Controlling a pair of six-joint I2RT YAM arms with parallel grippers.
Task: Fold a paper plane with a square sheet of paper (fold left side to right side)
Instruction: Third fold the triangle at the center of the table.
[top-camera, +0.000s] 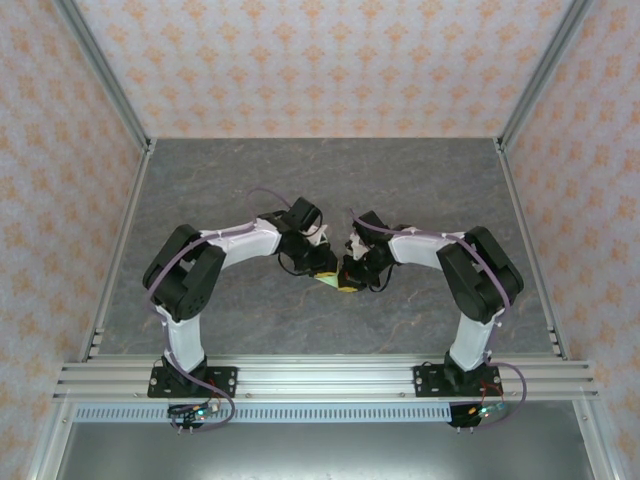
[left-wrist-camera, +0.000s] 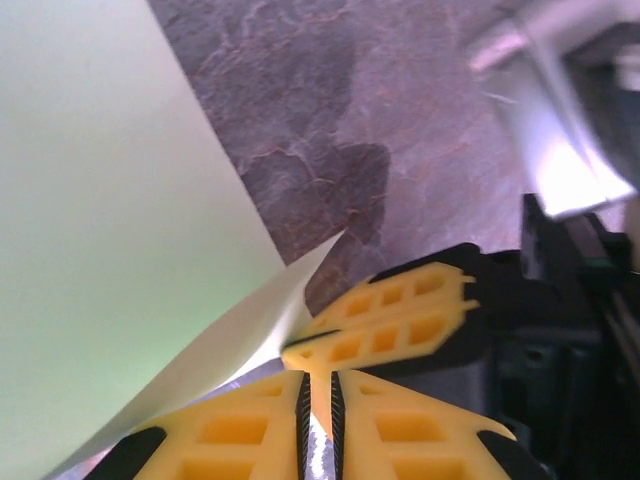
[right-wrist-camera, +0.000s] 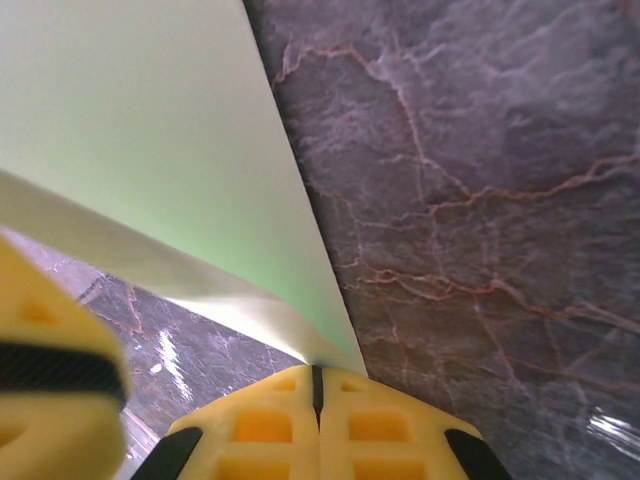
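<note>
I see my right gripper (right-wrist-camera: 318, 378) clamped (fingers pressed together) on a corner of the square sheet of paper (right-wrist-camera: 150, 130), over the dark marbled table (right-wrist-camera: 480, 200); the left gripper's finger (right-wrist-camera: 45, 330) sits lower left.

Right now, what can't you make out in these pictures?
- Top view: the left end effector and right end effector cover most of the paper, hiding its folds.
- Left wrist view: the paper runs off left and top edges; the right arm is blurred.
- Right wrist view: the left end effector's finger is blurred and edge-cropped.
</note>
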